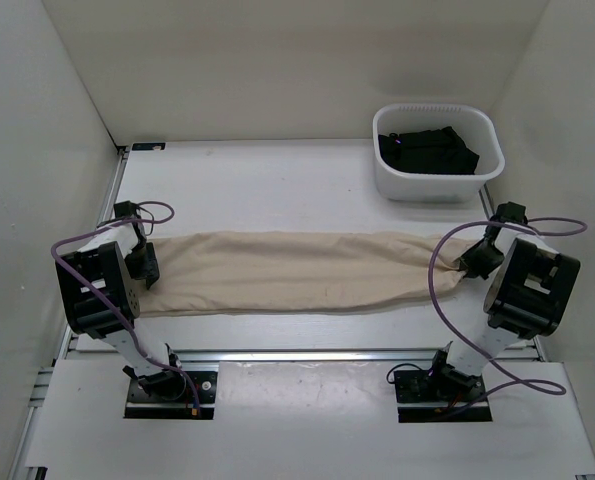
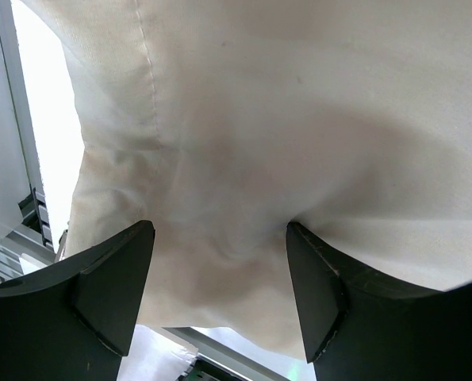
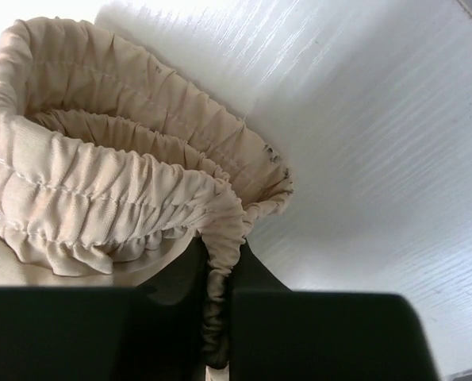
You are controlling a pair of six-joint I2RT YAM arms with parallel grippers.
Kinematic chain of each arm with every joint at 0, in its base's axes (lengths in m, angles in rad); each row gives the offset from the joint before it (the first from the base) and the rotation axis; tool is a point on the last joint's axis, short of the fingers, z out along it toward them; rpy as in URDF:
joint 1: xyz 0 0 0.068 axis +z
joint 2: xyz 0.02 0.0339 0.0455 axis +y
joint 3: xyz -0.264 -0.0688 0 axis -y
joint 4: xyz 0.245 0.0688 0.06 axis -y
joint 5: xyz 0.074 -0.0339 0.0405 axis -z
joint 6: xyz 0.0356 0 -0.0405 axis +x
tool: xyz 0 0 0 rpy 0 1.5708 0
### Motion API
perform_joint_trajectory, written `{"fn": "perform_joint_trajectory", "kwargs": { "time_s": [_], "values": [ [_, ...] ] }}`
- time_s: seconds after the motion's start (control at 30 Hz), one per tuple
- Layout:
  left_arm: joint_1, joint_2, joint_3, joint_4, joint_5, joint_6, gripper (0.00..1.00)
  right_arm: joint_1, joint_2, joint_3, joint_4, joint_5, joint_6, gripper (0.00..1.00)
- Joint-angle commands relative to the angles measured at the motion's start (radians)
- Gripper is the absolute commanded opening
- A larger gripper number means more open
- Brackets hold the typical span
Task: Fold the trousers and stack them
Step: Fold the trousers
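Note:
The beige trousers (image 1: 297, 272) lie stretched in a long band across the table, left to right. My left gripper (image 1: 147, 265) is at their left end. In the left wrist view its jaws (image 2: 220, 238) stand wide apart, with the plain cloth (image 2: 283, 119) lying across the gap. My right gripper (image 1: 474, 262) is at the right end. In the right wrist view it (image 3: 220, 274) is shut on a pinch of the gathered elastic waistband (image 3: 117, 182), which curls open on the white table.
A white basket (image 1: 432, 190) with dark clothes (image 1: 427, 150) in it stands at the back right. White walls close in both sides and the back. A metal rail (image 1: 307, 355) runs along the near edge by the arm bases.

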Motion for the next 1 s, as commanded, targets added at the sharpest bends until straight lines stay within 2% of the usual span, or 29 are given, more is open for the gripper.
{"fn": "perform_joint_trajectory", "kwargs": {
  "time_s": [0.0, 0.17, 0.27, 0.37, 0.4, 0.47, 0.5, 0.53, 0.57, 0.63, 0.67, 0.7, 0.77, 0.8, 0.83, 0.93, 0.97],
  "values": [
    [0.007, 0.082, -0.052, 0.096, 0.014, -0.027, 0.8, 0.002, 0.049, -0.086, -0.037, -0.022, -0.017, 0.0],
    [0.007, 0.061, -0.07, 0.096, 0.005, -0.027, 0.8, 0.011, -0.184, -0.084, -0.037, 0.011, -0.008, 0.0],
    [0.007, 0.06, -0.07, 0.096, 0.005, -0.027, 0.8, 0.084, -0.308, -0.021, -0.112, 0.072, -0.017, 0.0],
    [0.007, 0.06, -0.07, 0.096, 0.005, -0.027, 0.8, 0.277, -0.364, 0.091, -0.21, 0.22, -0.005, 0.0],
    [0.007, 0.07, -0.061, 0.096, 0.005, -0.027, 0.8, 0.405, -0.364, 0.124, -0.236, 0.266, 0.01, 0.0],
    [0.007, 0.07, -0.061, 0.096, -0.006, -0.027, 0.8, 0.542, -0.364, 0.244, -0.305, 0.348, 0.05, 0.0],
    [0.007, 0.07, -0.061, 0.096, -0.006, -0.027, 0.8, 0.69, -0.33, 0.288, -0.319, 0.417, 0.1, 0.0],
    [0.007, 0.07, -0.061, 0.096, -0.006, -0.027, 0.8, 0.765, -0.306, 0.333, -0.33, 0.445, 0.124, 0.0],
    [0.007, 0.07, -0.061, 0.096, -0.015, -0.027, 0.8, 0.907, -0.273, 0.43, -0.351, 0.47, 0.147, 0.0],
    [0.007, 0.07, -0.052, 0.096, -0.015, -0.027, 0.8, 1.036, -0.135, 0.538, -0.373, 0.504, 0.197, 0.0],
    [0.007, 0.07, -0.052, 0.096, -0.024, -0.027, 0.8, 1.14, -0.077, 0.598, -0.403, 0.513, 0.213, 0.0],
    [0.007, 0.07, -0.052, 0.096, -0.024, -0.027, 0.8, 1.185, 0.039, 0.716, -0.404, 0.513, 0.222, 0.0],
    [0.007, 0.07, -0.052, 0.087, -0.024, -0.027, 0.8, 1.291, 0.156, 0.842, -0.449, 0.513, 0.234, 0.0],
    [0.007, 0.07, -0.052, 0.087, -0.024, -0.027, 0.8, 1.32, 0.267, 0.912, -0.463, 0.492, 0.234, 0.0],
    [0.007, 0.07, -0.052, 0.087, -0.024, -0.027, 0.8, 1.347, 0.32, 1.054, -0.477, 0.478, 0.234, 0.0],
    [0.007, 0.07, -0.052, 0.087, -0.024, -0.027, 0.8, 1.436, 0.466, 1.238, -0.505, 0.491, 0.236, 0.0],
    [0.007, 0.07, -0.052, 0.087, -0.024, -0.027, 0.8, 1.436, 0.484, 1.238, -0.493, 0.469, 0.236, 0.0]
  ]
}}
